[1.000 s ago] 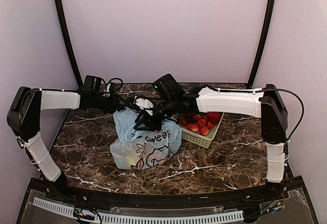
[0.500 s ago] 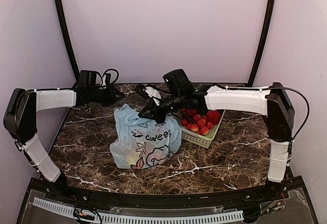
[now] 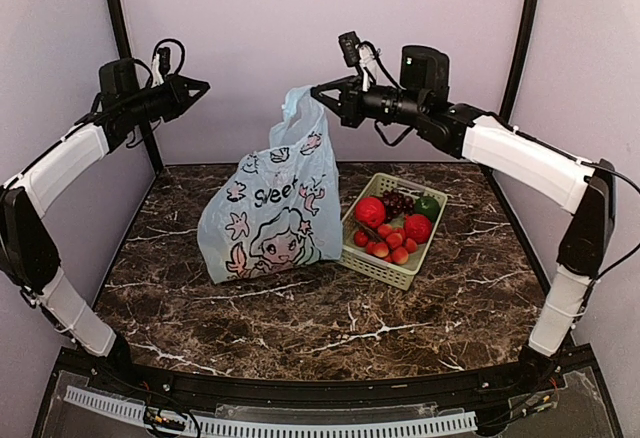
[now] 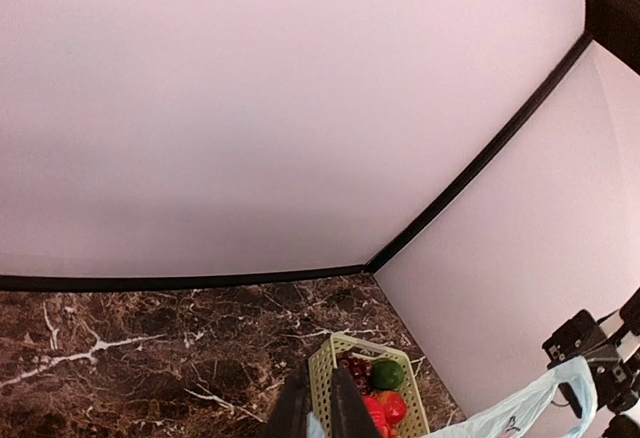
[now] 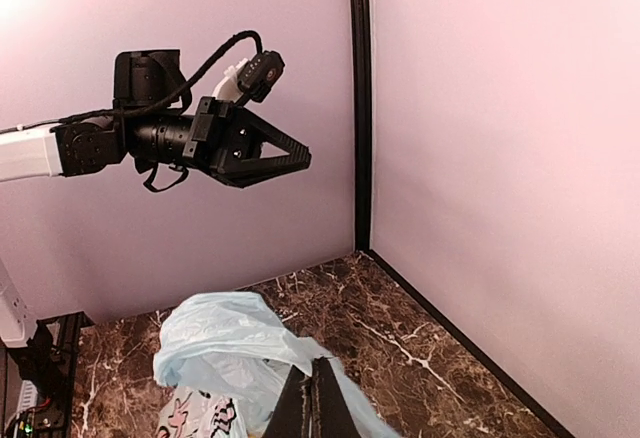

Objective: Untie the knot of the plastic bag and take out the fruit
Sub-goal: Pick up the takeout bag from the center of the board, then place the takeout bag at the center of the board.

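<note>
Left arm raised high, forearm angled inward; left gripper (image 3: 203,85) fingers slightly apart. Right arm raised, stretched leftward; right gripper (image 3: 318,92) pinched on plastic bag (image 3: 268,213) top.

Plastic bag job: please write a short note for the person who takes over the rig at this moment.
Right gripper: shut on the top of the plastic bag and holding it high. The bag hangs upright, its bottom seems to rest on the table, beside the green basket.
Left gripper: slightly open, empty, raised, apart from the bag.
Done: the bag is lifted upright. Whether the knot is undone cannot be told.
Left: open the bag and take out the fruit; none lies on the bare table.
</note>
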Robot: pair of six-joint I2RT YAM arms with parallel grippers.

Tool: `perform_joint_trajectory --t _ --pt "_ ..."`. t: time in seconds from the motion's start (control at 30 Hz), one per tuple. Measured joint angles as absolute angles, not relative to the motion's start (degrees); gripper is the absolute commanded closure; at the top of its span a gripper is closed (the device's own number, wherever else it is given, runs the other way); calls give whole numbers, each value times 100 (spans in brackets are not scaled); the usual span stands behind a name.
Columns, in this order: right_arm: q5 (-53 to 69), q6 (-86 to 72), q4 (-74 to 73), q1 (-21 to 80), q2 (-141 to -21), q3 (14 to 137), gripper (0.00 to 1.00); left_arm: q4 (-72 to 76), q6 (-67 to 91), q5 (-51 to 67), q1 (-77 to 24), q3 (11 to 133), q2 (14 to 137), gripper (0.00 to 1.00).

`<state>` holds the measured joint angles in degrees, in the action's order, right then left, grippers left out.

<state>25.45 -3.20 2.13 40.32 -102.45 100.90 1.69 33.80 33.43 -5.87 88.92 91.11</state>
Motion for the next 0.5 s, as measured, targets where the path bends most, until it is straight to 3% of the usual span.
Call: perform_joint_trajectory --t 0.37,0.5 --pt "2797 -1033 766 4071 -10134 8049 100 102 3308 3623 -633 6272 8591 34" --pt "3009 -1243 768 4088 -9970 7321 100 14 3214 3669 -720 6082 8711 26"
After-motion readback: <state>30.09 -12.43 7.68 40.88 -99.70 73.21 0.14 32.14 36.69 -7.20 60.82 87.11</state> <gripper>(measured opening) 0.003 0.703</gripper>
